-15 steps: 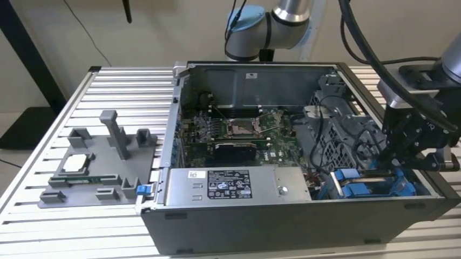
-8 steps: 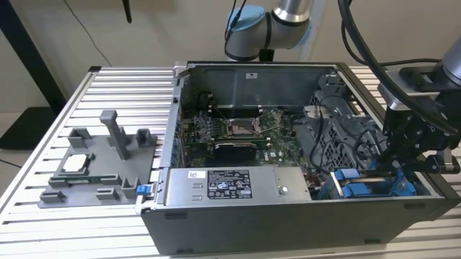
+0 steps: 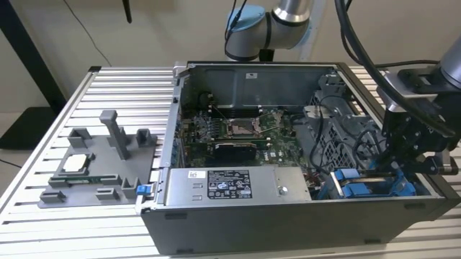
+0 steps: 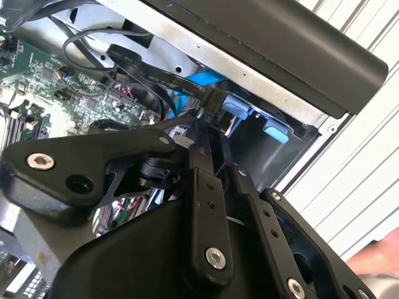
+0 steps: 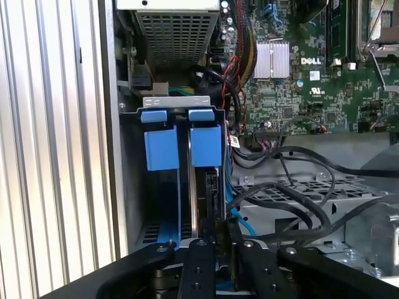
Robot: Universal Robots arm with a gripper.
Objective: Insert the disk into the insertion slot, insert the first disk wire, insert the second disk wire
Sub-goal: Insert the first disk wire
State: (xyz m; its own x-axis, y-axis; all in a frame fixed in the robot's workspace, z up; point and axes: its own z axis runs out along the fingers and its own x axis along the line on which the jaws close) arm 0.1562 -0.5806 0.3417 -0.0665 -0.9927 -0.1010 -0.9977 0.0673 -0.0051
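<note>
Ribbed aluminium slats (image 3: 65,232) are seen under everything, and on them an open grey computer case (image 3: 288,232) is laid on its side with the green motherboard (image 3: 230,129) exposed. At about four o'clock in the exterior view the insertion slot (image 3: 360,189) is found. It is thin grey sheet metal fitted with glossy blue plastic rails.

The disk (image 5: 209,193) is picked out in the first wrist view as a dark slab standing on edge in that bay, under a blue carrier tab (image 5: 206,146). It is judged to be seated already (how deep cannot be told).

The gripper (image 5: 221,233) is held right over the bay. Its black fingers (image 4: 201,187) are drawn close together, and in the second wrist view a small black plug appears to be pinched at their tips. That plug sits on the end of a flat disk wire (image 4: 156,73).

That wire is judged light and limp, a slick ribbon that cannot be pushed by its length. Only the moulded plug is stiff enough to be held, best across its flat faces and kept square to the socket. Hard plastic that small is likely to be cracked, or its contacts bent, if it is driven in tilted.

The disk itself is judged rigid, fairly heavy and sensitive to knocks, so it is better handled by the blue frame. Loose round cables (image 5: 299,199) are draped beside the bay, where they could be snagged.
</note>
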